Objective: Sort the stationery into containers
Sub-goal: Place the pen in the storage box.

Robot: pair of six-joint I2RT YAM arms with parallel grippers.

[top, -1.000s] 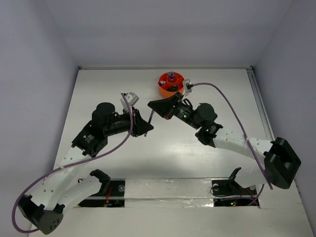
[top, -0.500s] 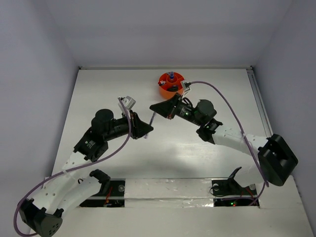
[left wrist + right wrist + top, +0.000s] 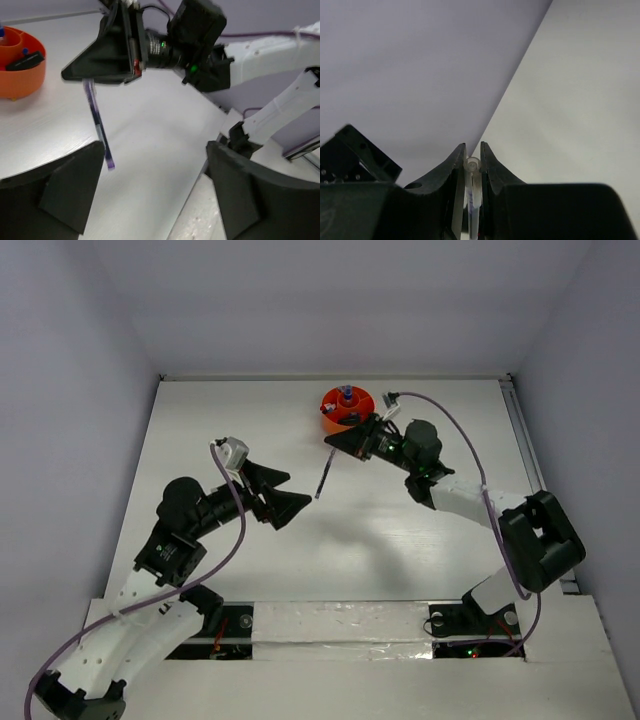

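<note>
My right gripper (image 3: 336,444) is shut on the top end of a dark blue pen (image 3: 322,478), which hangs tilted above the table, just in front of the orange container (image 3: 346,408). The right wrist view shows the pen (image 3: 472,186) pinched between the jaws of the right gripper (image 3: 472,150). My left gripper (image 3: 287,490) stands open, apart from the pen and to its left. From the left wrist, the pen (image 3: 98,126) dangles from the right gripper (image 3: 82,80), and nothing lies between the wide jaws of the left gripper (image 3: 156,150).
The container (image 3: 20,80) holds a blue-capped bottle (image 3: 346,393) and a dark piece (image 3: 24,61). It stands near the back wall. The right arm's purple cable (image 3: 455,435) arcs over the table's right half.
My left gripper has opened, let go of the pen and risen a little. The right gripper has carried the pen down, back and to the right, closer to the container.
</note>
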